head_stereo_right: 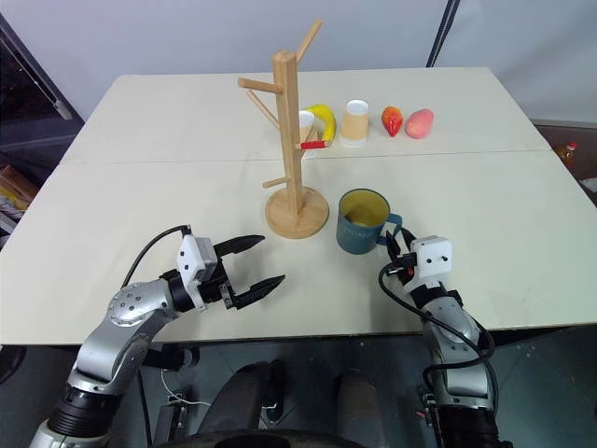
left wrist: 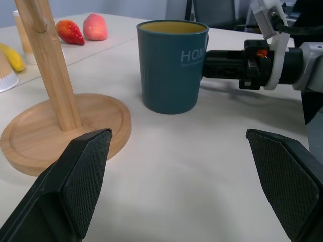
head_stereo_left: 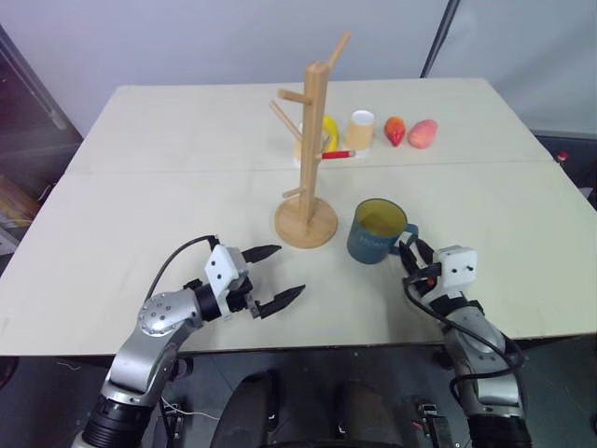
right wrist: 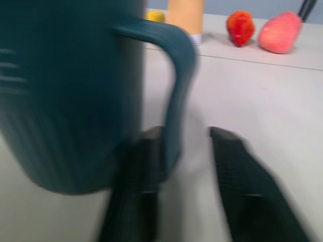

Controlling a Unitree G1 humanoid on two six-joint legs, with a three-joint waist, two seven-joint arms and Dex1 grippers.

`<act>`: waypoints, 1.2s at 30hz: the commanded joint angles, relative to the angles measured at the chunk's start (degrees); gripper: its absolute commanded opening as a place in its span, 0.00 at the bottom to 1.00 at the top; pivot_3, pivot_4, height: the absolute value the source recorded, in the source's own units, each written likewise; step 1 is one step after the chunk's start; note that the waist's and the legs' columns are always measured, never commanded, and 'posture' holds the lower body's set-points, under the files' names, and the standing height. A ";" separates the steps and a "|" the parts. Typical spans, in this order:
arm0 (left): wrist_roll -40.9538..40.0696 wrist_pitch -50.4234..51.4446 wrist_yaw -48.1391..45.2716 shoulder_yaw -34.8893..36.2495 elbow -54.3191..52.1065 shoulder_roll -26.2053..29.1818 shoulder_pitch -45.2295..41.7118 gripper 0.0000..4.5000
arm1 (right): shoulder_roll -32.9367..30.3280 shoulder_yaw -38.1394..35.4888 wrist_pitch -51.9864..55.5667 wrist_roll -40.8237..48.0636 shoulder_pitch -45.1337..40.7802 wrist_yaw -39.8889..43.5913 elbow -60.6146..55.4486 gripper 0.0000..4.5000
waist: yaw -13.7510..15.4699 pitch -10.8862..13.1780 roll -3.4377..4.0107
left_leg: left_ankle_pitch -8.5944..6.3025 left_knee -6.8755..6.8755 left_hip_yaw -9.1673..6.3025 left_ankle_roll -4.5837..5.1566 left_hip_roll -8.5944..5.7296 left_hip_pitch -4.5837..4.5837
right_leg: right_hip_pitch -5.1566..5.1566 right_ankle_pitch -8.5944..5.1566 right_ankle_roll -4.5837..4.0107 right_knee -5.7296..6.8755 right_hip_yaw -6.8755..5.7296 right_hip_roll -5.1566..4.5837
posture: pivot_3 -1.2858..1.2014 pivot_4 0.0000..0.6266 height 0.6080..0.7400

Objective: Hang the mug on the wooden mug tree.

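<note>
With the mug (head_stereo_left: 377,231) standing on the bench (head_stereo_left: 168,187) just right of the mug tree (head_stereo_left: 310,159), I've got my right claw (right wrist: 184,151) at its handle, fingers still closing around the loop. I'd check that grip before lifting straight up. My left claw (head_stereo_left: 273,275) hangs apart, empty, near the tree's base.

The mug (right wrist: 70,91) and right pincer (right wrist: 186,166) are motion-blurred, the mug's rim cut off
</note>
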 commanded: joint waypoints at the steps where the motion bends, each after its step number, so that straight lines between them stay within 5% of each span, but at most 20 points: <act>1: -0.56 -0.20 0.32 -0.48 -2.58 -0.11 -0.13 1.00 | 0.43 0.09 -0.59 2.74 0.03 1.74 -3.00 0.01 | -0.05 0.00 0.00 | 0.00 0.00 0.00 0.00 0.00 0.00 | 0.00 0.00 0.00 0.00 -0.01 0.01 | 0.52 0.24 1.00; 6: -0.42 -0.21 0.43 -0.34 -2.49 -0.17 -0.12 1.00 | -1.22 0.29 -0.32 2.18 0.21 2.75 -5.60 0.01 | -0.02 0.00 0.00 | 0.00 0.00 0.00 0.00 0.00 0.00 | -0.01 0.00 0.00 0.01 0.00 0.00 | 0.52 0.24 1.00; 12: -0.45 -0.73 0.21 0.78 -1.47 0.45 -0.65 1.00 | -14.21 3.82 -2.10 -4.08 0.92 12.06 -13.30 0.01 | -0.01 0.01 0.00 | 0.00 0.01 0.00 0.00 -0.01 0.00 | -0.01 0.00 0.00 0.01 -0.04 -0.01 | 0.52 0.24 1.00; 20: -2.99 -0.01 0.39 3.74 -1.15 0.79 -5.15 1.00 | -26.70 2.69 7.80 -0.42 -18.44 20.38 -17.33 0.01 | 0.09 0.08 0.00 | 0.00 0.08 -0.01 0.00 0.02 0.00 | 0.03 0.00 0.01 0.01 -0.10 0.00 | 0.52 0.24 1.00; 36: -8.36 5.08 2.53 7.08 -7.07 2.42 -8.85 1.00 | -26.30 8.69 8.82 -1.77 -37.12 27.01 -4.55 0.01 | 0.00 0.17 -0.16 | -0.02 0.08 -0.02 0.05 -0.02 -0.06 | 0.01 0.09 0.20 0.01 -0.14 -0.03 | 0.52 0.24 1.00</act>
